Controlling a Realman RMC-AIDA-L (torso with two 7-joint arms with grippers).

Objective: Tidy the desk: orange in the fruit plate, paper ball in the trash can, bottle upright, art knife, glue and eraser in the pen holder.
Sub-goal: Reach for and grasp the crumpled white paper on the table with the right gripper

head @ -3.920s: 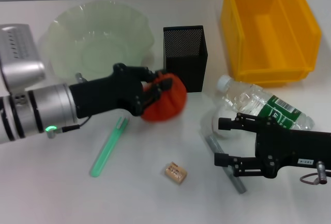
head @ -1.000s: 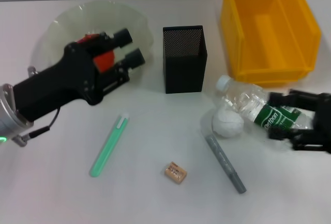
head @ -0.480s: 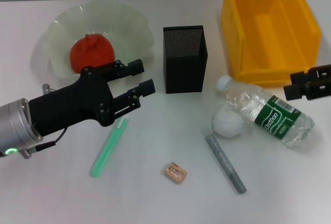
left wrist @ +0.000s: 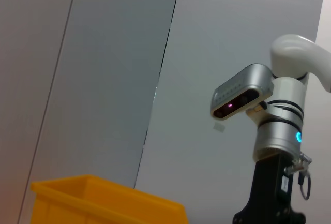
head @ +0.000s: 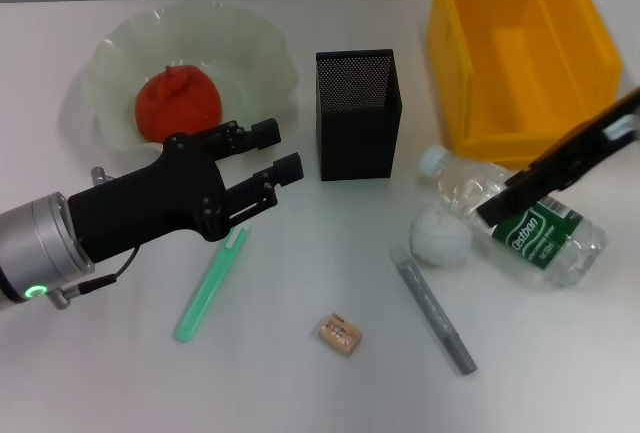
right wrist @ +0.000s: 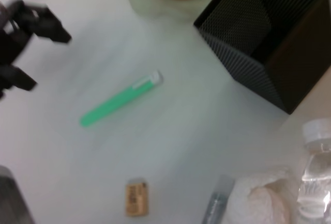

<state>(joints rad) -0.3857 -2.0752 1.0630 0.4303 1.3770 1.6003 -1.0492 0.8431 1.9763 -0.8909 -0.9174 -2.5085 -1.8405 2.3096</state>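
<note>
Plain white desk under everything, grey panelled wall w/ thin dark seams behind, even lighting.

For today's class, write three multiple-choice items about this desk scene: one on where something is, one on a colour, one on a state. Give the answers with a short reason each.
1. Where is the orange?
A. Inside the fruit plate
B. Inside the trash can
C. On the table beside the eraser

2. What colour is the glue stick?
A. Grey
B. Green
C. Yellow

3. How is the bottle placed?
A. Standing upright
B. Lying on its side
C. Inside the pen holder

Answers:
1. A, since the head view shows the red-orange fruit sitting in the pale-green bowl.
2. B, since the stick below the left end effector is translucent green, while the art knife is the grey rod.
3. B, since the bottle lies flat on the table next to the paper ball, its white cap pointing towards the pen holder.
</note>
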